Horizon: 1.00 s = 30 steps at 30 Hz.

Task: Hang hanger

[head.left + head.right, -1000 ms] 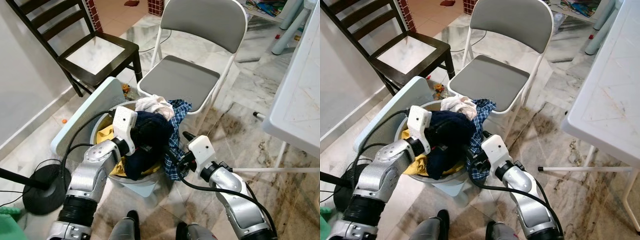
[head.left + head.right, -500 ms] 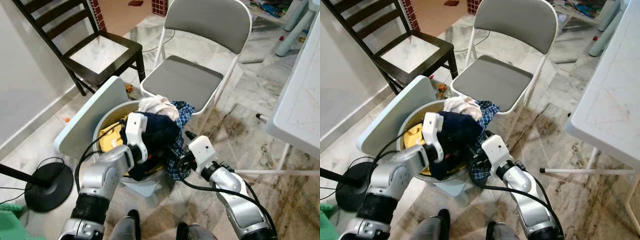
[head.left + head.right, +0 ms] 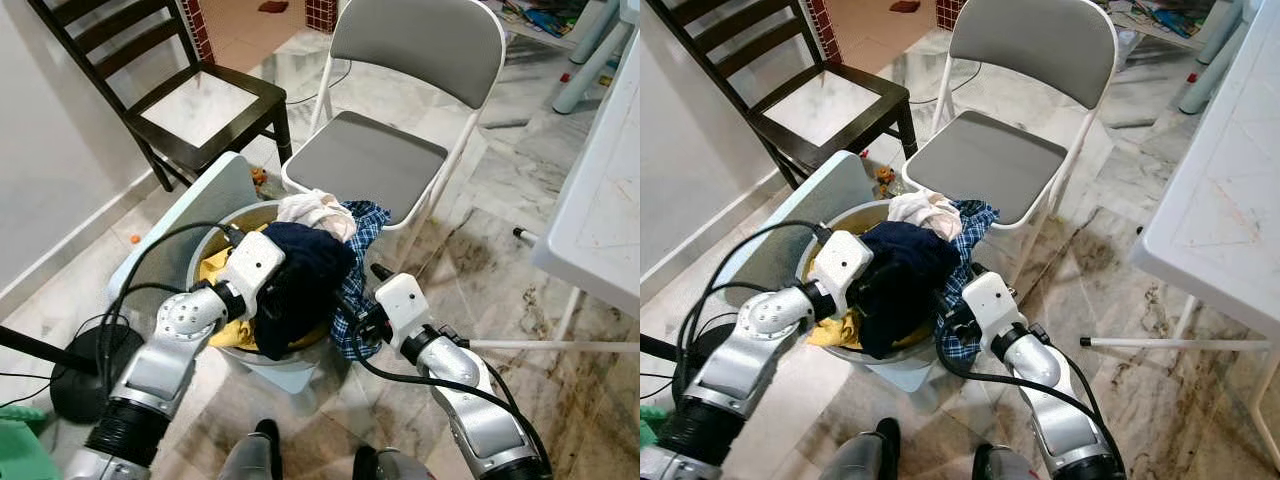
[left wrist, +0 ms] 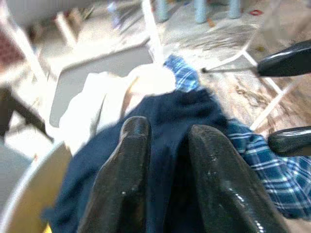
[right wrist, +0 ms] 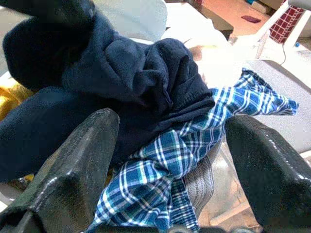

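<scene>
Right gripper (image 5: 165,160) spread wide, empty, fingers flanking blue-white plaid cloth (image 5: 194,145) at round white laundry basket (image 3: 290,368) rim. Left gripper (image 4: 167,145) fingers nearly together, over dark navy garment (image 3: 305,265) atop pile. Beyond: grey-seated white folding chair (image 3: 370,160). Hanger not discernible.

Two chairs stood there: one dark wooden chair (image 3: 170,90) and one grey folding chair (image 3: 400,120). One laundry basket (image 3: 275,362) held four garments: navy (image 3: 300,270), plaid (image 3: 355,290), white (image 3: 315,210), yellow (image 3: 215,270).
</scene>
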Available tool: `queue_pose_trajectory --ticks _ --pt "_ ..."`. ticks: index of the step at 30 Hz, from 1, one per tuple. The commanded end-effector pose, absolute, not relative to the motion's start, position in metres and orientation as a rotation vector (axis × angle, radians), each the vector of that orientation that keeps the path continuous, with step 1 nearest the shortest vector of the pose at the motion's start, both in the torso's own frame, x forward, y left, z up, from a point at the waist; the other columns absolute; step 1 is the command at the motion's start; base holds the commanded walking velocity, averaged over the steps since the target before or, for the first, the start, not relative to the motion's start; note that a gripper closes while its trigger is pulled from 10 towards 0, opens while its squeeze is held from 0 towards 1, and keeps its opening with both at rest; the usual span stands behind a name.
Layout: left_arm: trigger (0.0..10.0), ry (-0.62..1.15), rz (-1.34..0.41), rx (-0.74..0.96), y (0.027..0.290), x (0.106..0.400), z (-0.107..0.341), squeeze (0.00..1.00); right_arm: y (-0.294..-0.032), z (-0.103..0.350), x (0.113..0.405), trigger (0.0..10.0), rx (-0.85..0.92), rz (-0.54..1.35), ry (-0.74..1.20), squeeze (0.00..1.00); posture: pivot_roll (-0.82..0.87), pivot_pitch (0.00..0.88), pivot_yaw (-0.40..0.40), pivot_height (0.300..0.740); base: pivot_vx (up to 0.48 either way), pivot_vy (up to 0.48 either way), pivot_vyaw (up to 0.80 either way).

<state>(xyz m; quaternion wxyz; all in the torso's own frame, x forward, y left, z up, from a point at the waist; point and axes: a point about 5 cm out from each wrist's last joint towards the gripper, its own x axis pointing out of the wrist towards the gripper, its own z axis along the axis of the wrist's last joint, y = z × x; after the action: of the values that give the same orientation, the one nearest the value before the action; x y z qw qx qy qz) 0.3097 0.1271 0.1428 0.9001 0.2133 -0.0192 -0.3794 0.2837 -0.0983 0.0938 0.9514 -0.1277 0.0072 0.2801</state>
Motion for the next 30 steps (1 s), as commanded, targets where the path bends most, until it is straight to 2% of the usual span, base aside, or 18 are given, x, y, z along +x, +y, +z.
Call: queue_pose_trajectory --ticks 1,4,8,14,19,30 --pt "10.0 -0.11 -0.858 0.56 0.131 0.305 0.153 1.0 -0.096 0.09 0.282 10.0 -0.255 0.568 0.025 0.0 0.1 0.264 0.039 0.74 0.0 0.0 0.0" --pt "10.0 -0.14 -0.853 0.589 0.14 0.304 0.157 1.0 -0.097 0.089 0.282 10.0 -0.257 0.563 0.028 0.0 0.11 0.266 0.041 0.74 0.0 0.0 0.0" --pt "10.0 -0.145 -0.802 0.519 0.148 0.304 0.158 1.0 -0.096 0.088 0.282 10.0 -0.259 0.561 0.034 0.0 0.11 0.265 0.043 0.74 0.0 0.0 0.0" --pt "10.0 -0.212 -0.785 0.62 0.166 0.288 0.146 1.0 -0.097 0.086 0.281 10.0 -0.26 0.558 0.04 0.0 0.12 0.268 0.039 0.74 0.0 0.0 0.0" --pt "10.0 -0.167 -0.787 0.655 0.184 0.273 0.131 1.0 -0.097 0.083 0.28 10.0 -0.264 0.569 0.052 0.0 0.14 0.276 0.029 0.74 0.0 0.0 0.0" --pt "10.0 -0.117 -0.532 0.721 0.234 0.257 0.108 1.0 -0.088 0.079 0.283 10.0 -0.265 0.601 0.063 0.0 0.18 0.282 0.033 0.74 0.0 0.0 0.0"
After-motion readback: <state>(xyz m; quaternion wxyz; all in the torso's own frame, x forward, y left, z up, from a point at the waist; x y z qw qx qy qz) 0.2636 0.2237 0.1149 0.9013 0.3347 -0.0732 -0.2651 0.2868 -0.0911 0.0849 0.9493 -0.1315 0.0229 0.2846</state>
